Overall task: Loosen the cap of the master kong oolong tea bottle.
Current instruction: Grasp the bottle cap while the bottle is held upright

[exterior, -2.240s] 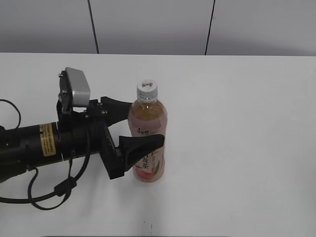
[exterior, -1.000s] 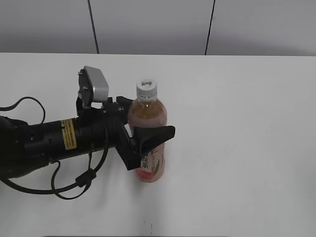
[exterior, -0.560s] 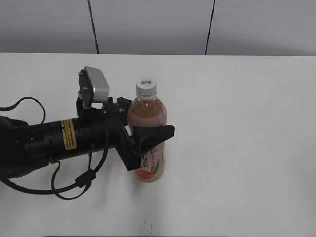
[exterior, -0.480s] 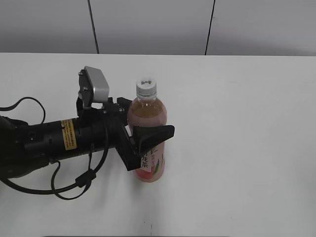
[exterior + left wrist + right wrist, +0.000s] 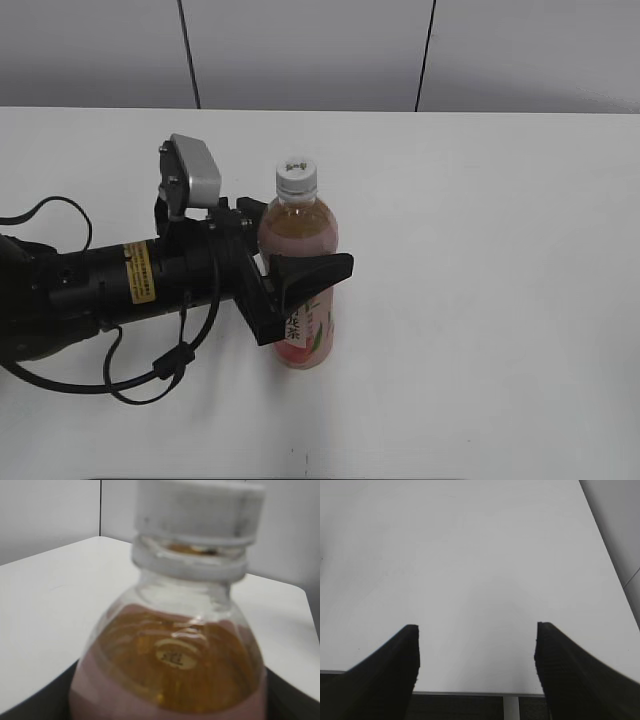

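Master kong oolong tea bottle (image 5: pixel 301 285): a slim clear plastic bottle standing upright on the white tabletop (image 5: pixel 500 300), left of the scene's centre, its long axis vertical and its neck pointing straight up. Amber tea fills the clear shoulder; below it a pink printed label with black characters on a white panel wraps the body. In the left wrist view the bottle (image 5: pixel 170 660) fills the picture, blurred, with the tea level in the shoulder, below the clear, empty neck.

Left arm (image 5: pixel 110 290): black, lying low across the left of the scene, a grey wrist camera housing (image 5: pixel 193 175) on top. Left gripper (image 5: pixel 281 240): its two black fingers stand on either side of the bottle's body at label height, the near finger (image 5: pixel 312 272) crossing the front of the label, the far one mostly hidden behind the bottle; the jaws are closed against the bottle, gripping it.

Right gripper (image 5: pixel 477 660): seen only in the right wrist view, its two dark ribbed fingers spread wide apart over bare tabletop, holding nothing.

Cap (image 5: pixel 297 176): a small round white ribbed screw cap with a small dark mark on top, seated on the neck.
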Controlling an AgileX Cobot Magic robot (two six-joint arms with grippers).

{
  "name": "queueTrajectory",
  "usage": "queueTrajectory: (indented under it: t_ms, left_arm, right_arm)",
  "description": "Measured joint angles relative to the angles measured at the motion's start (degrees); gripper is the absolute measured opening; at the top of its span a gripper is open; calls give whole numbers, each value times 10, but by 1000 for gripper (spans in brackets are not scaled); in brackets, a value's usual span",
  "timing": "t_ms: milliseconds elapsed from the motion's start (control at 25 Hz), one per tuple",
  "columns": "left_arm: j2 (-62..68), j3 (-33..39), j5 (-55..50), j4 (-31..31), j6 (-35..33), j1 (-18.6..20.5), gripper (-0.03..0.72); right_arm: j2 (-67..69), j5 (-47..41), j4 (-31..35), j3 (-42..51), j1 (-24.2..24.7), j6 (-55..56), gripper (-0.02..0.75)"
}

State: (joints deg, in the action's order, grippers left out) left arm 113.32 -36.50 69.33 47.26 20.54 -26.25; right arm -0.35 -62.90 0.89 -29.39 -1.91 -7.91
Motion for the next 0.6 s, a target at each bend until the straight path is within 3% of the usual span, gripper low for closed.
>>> queueTrajectory:
  t_ms: [600]
  left_arm:
    - [0,0,0,-1,0,0,457]
  right_arm:
    - [0,0,0,0,0,0,546]
